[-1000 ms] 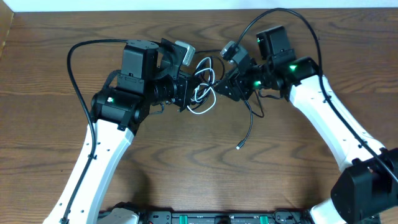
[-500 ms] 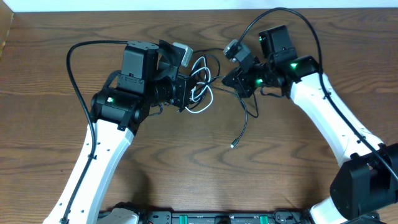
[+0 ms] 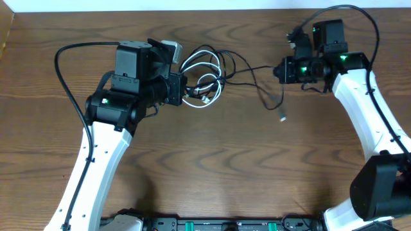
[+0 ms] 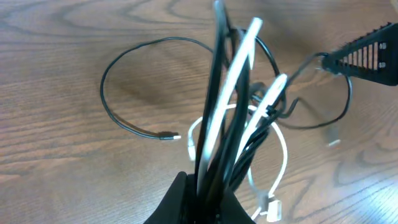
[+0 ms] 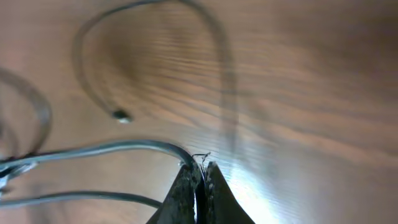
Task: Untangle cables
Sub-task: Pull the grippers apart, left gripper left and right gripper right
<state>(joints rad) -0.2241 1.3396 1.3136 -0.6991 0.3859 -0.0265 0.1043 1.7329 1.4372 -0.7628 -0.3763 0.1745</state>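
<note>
**Overhead view.** The cables (image 3: 204, 80), black and white loops together, hang in the air above the table (image 3: 212, 173), and the wide stretch of wood is on the near side. The left gripper (image 3: 179, 90) is clamped on the bundle. One black strand (image 3: 249, 68) runs rightward to the right gripper (image 3: 281, 70), well apart, which is pinched closed on it. A loose plug end (image 3: 283, 118) hangs nearer the front.

**Left wrist view.** This view shows a black loop ending in a plug tip (image 4: 169, 135).

**Right wrist view.** Blurred, but the fingers (image 5: 186, 190) meet on the strand.
</note>
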